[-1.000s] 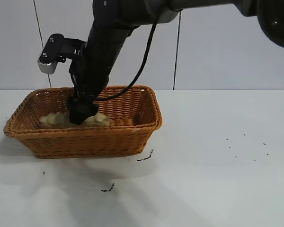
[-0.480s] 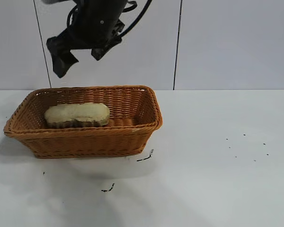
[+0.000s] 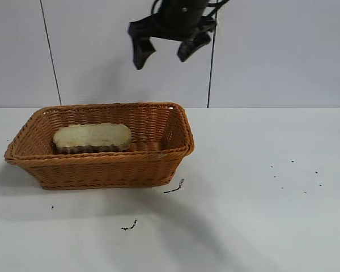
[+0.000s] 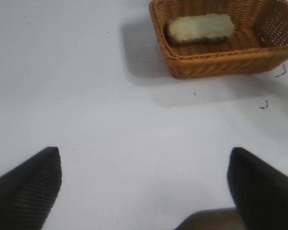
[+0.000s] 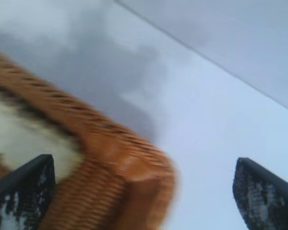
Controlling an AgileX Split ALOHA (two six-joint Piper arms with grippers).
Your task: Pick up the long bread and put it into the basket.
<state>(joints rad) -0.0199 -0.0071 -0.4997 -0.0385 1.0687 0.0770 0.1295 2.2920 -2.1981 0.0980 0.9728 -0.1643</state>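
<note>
Oblong pale long bread (image 3: 92, 137) in woven wicker basket (image 3: 102, 167); right pincer (image 3: 165, 52) spread, empty.

basket (image 3: 102, 164) orange-brown, woven wicker weave. bread (image 3: 92, 137) pale cream-tan, darker brown ridged edge. table (image 3: 260, 187) white, few black specks. gripper (image 3: 164, 54) black. wall (image 3: 283, 51) pale grey.

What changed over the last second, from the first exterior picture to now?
The right gripper let go of the bread, rose out of the basket and swung right, open and empty. Bread and basket stayed put; the left gripper hangs open over the table.
</note>
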